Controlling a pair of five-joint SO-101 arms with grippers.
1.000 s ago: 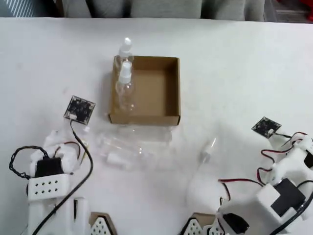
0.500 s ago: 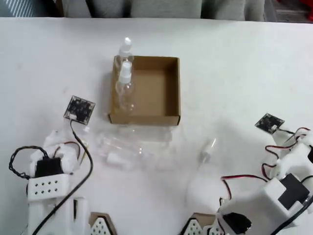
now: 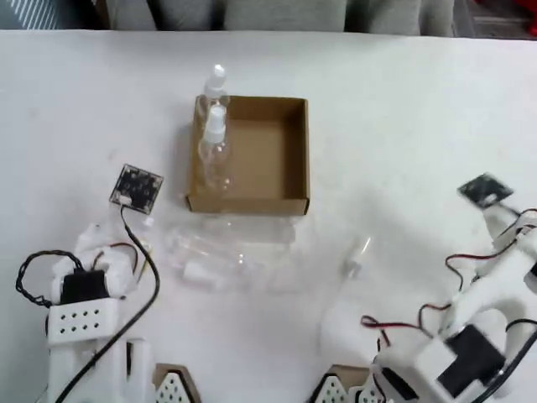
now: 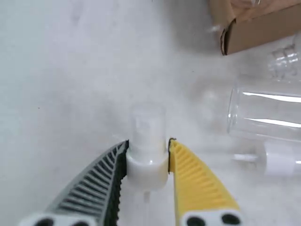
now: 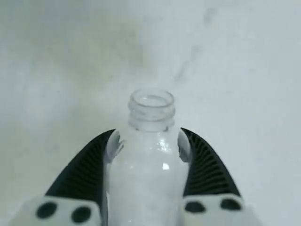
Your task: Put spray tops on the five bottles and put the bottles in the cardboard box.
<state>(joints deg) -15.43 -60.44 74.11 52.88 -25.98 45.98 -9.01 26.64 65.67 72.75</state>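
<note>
Brown cardboard box (image 3: 248, 204) sits on the white surface (image 3: 403, 126), with two capped bottles (image 3: 215, 159) inside by its left wall. The left jaws pinch a round white spray top (image 4: 146, 162). The right jaws squeeze a smooth, see-through open bottle (image 5: 148, 183). More clear bottles (image 3: 226, 239) lie just near the box.

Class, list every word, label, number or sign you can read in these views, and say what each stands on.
No text can be read in any view.
Cardboard box: plain walls, no print.
Spray top in the left tool: plain white.
Open bottle in the right tool: clear, no label.
Dark square board: pale dots, too blurred to read as signs.
</note>
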